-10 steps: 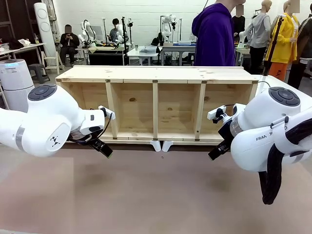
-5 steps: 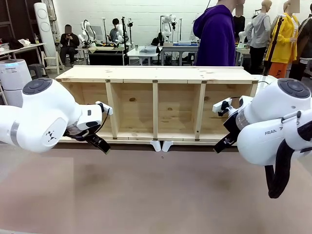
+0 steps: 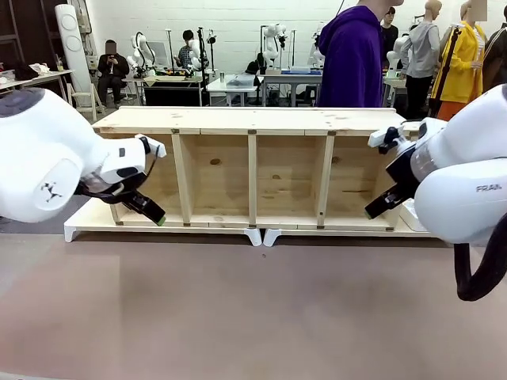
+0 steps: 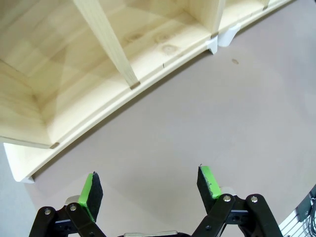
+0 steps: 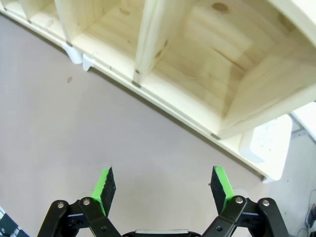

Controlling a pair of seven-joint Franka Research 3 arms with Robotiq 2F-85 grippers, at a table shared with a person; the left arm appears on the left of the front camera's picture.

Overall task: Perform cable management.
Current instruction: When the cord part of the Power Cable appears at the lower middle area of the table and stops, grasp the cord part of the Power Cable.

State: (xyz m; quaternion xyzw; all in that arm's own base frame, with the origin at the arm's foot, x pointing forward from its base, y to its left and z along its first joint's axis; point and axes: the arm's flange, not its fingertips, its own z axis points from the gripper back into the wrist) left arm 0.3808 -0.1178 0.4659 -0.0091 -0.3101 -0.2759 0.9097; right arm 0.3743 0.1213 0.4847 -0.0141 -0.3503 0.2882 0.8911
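The black cable and its plug are out of view. My left gripper (image 3: pixel 157 217) hangs open by the left end of a long wooden shelf unit (image 3: pixel 253 120). In the left wrist view this gripper (image 4: pixel 148 175) is over bare brown table (image 4: pixel 197 118), with nothing between its green pads (image 4: pixel 90 191). My right gripper (image 3: pixel 372 212) is open at the shelf's right end. In the right wrist view it (image 5: pixel 163 173) is empty too, in front of the rightmost compartment (image 5: pixel 217 59). A thin dark line crosses that compartment's back wall; I cannot tell whether it is cable.
A white power strip (image 3: pixel 413 215) lies by the shelf's right end, also visible from the right wrist (image 5: pixel 266 143). The shelf stands on white feet (image 3: pixel 261 236). A person in a purple hoodie (image 3: pixel 348 55) stands behind it. Open brown tabletop (image 3: pixel 253 309) spreads in front.
Both arms have swung outward: the left gripper moved slightly left and up, the right gripper right and up. Both stayed open and empty.
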